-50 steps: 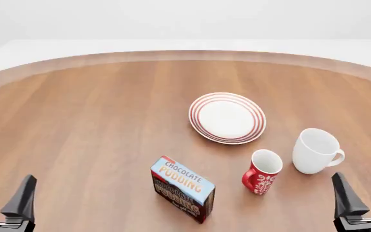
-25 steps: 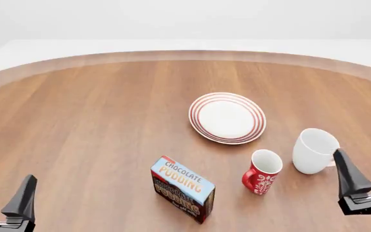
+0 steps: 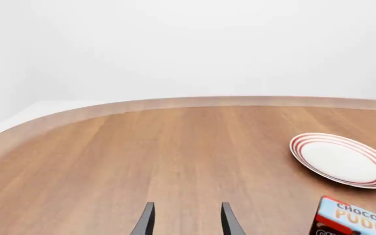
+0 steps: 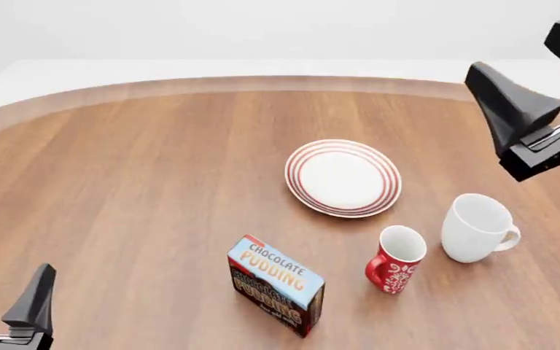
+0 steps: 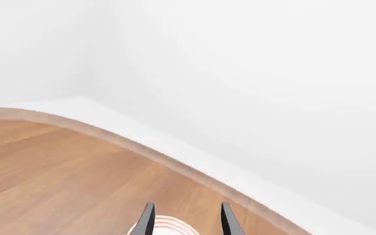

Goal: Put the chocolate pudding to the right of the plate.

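The chocolate pudding (image 4: 275,283) carton stands upright on the wooden table at the front centre, light blue top up. It also shows at the edge of the left wrist view (image 3: 358,220). The plate (image 4: 391,181), white with red rings, lies behind it and to the right, and shows in the left wrist view (image 3: 303,148). My left gripper (image 4: 9,271) is open and empty, low at the front left, far from the carton. My right gripper (image 4: 519,51) is open and empty, raised high at the far right, above and right of the plate. Its wrist view shows a sliver of the plate (image 5: 167,224) between its fingers.
A red patterned mug (image 4: 397,259) stands to the right of the carton. A plain white mug (image 4: 475,227) stands further right, front right of the plate. The table's curved far edge (image 4: 280,82) runs across the back.
My right gripper has risen from low at the front right to high at the far right, past the white mug. The left gripper and the objects have not moved.
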